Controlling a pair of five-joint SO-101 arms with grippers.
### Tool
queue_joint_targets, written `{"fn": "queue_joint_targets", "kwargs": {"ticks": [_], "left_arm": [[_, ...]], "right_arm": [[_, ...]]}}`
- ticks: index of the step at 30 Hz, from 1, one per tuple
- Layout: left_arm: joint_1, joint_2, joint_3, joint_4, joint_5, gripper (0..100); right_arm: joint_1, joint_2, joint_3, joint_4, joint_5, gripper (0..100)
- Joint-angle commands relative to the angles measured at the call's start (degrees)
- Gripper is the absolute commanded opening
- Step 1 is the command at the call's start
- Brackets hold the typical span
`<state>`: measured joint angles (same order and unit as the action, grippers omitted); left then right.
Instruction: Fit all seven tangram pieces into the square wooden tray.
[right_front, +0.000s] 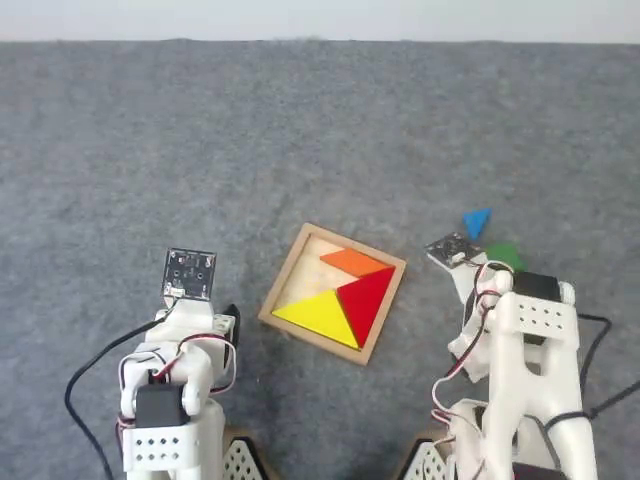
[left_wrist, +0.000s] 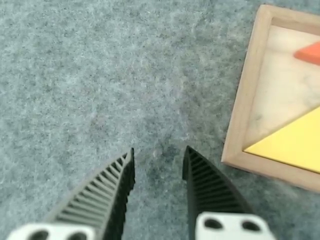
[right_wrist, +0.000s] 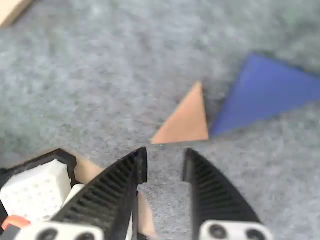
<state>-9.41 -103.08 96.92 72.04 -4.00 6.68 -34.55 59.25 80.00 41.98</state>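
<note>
Tray sits mid-bench, turned diamond-wise, between the two arms. It has three pieces seated: orange piece, red triangle and yellow triangle. The bare wood floor is on the side away from the arms, so the task is under half done. Loose pieces lie off to the right-arm side: blue triangle, green piece partly under that arm, and in the right wrist view a tan triangle just beside a separate dark blue-purple piece, maybe touching. Risks: the pieces are thin and flat on the fuzzy grey bench, so the jaws could skate over the top or just shove a piece instead of pinching it. Tan and blue-purple are crowded together, so closing on tan could nudge blue-purple away or catch both. Any piece brought in at the wrong angle could ride up on the tray rim or on the orange piece and not seat flat. Right gripper: jaws parted by a narrow gap, nothing between them, tips just short of the tan triangle's edge; whether they touch the surface I can't tell. Left gripper: jaws also a little apart and empty, over bare grey bench near the tray's wooden rim, not touching it.
</note>
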Motion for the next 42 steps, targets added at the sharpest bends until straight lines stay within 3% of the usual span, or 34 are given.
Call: {"fn": "queue_joint_targets", "kwargs": {"ticks": [1, 6, 13, 18, 24, 32, 42], "left_arm": [[0.09, -1.58, -0.48, 0.53, -0.35, 15], [0.09, -1.58, -0.48, 0.53, -0.35, 15], [0.09, -1.58, -0.48, 0.53, -0.35, 15], [0.09, -1.58, -0.48, 0.53, -0.35, 15], [0.09, -1.58, -0.48, 0.53, -0.35, 15], [0.09, -1.58, -0.48, 0.53, -0.35, 15], [0.09, -1.58, -0.48, 0.53, -0.35, 15]], "right_arm": [[-4.97, 3.74, -0.97, -0.13, 1.49, 16.6], [-5.67, 19.65, -5.36, -3.91, -2.02, 16.6], [1.45, 33.98, -10.73, -13.14, -6.15, 16.5], [5.76, 34.86, -14.24, -13.49, -6.15, 15.6], [8.31, 35.12, -17.14, -15.43, -13.19, 2.0], [8.22, 34.68, -21.54, -18.59, -23.56, 1.4], [4.26, 34.68, -27.34, -18.86, -26.9, 1.2]]}}
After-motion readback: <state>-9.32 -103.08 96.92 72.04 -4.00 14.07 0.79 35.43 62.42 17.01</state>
